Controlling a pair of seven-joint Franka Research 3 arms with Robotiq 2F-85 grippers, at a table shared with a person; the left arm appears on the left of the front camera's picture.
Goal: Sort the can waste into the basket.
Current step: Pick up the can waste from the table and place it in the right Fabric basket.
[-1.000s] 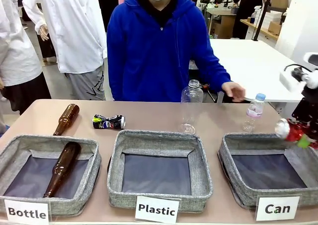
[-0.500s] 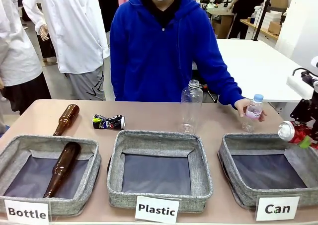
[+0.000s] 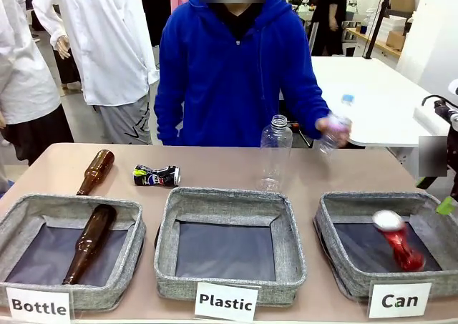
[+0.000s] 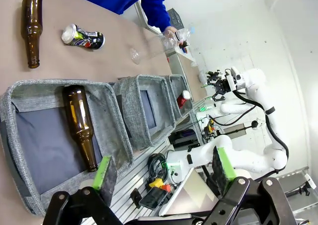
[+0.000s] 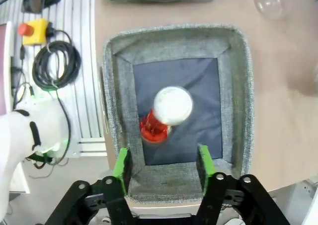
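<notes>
Since the earlier frame the red can (image 3: 397, 242) has left the right claw (image 5: 163, 166) and sits tilted inside the Can basket (image 3: 336, 217), its top end blurred. That claw is released and empty above it. One can is sorted. The black can (image 3: 157, 175) lies on the worktop (image 3: 215, 163), just behind the Plastic basket (image 3: 229, 195). The left claw (image 4: 163, 168) is released and empty. Next move, as judged, is a reach and grasp on the black can, which lies nearer the left arm.
</notes>
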